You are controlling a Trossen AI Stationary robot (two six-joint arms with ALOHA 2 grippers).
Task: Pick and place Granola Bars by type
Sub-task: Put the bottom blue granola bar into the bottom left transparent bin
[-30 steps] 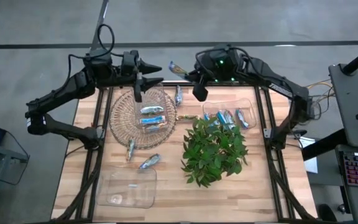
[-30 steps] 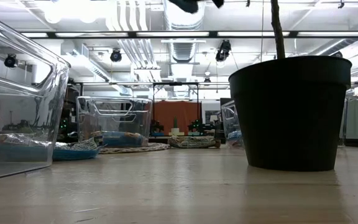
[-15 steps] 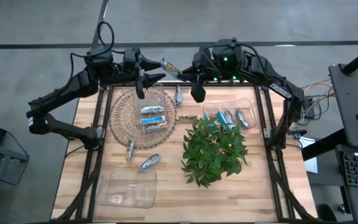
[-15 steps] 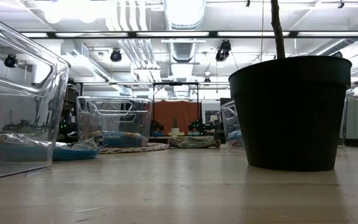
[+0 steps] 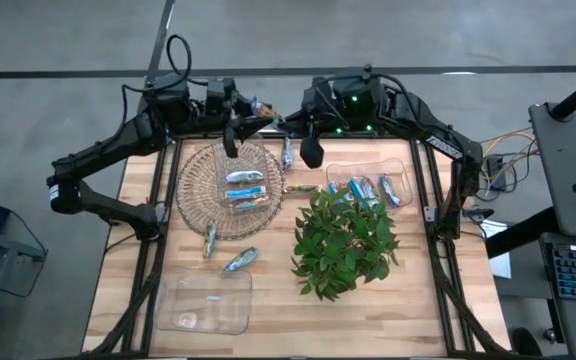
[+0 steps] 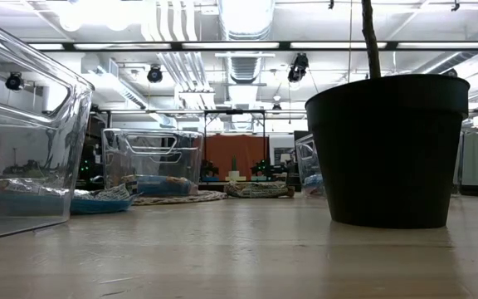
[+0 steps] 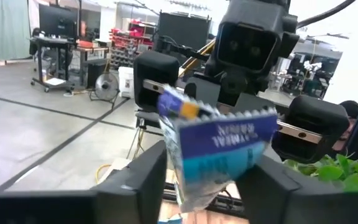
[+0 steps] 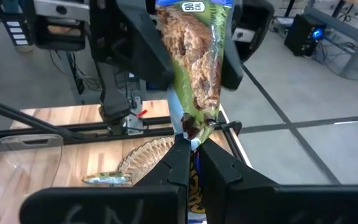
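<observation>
Foil bar point(image 5: 263, 105) is mid-handover above the bench's far edge. Left end effector point(image 5: 252, 110) has its fingers either side of one end; can't tell if they've pinched yet. Right end effector point(image 5: 286, 119) is pressed tight on the other end, per the right wrist view point(image 8: 191, 134). Step in hand: arm-to-arm transfer. Next move, I'd judge: confirm left grip, right lets go, left carries the bar to its type's container. Wicker basket point(image 5: 198, 205) holds several bars, clear tray point(image 5: 400, 165) more, two loose point(image 5: 240, 260) by the plant point(image 5: 348, 240).
</observation>
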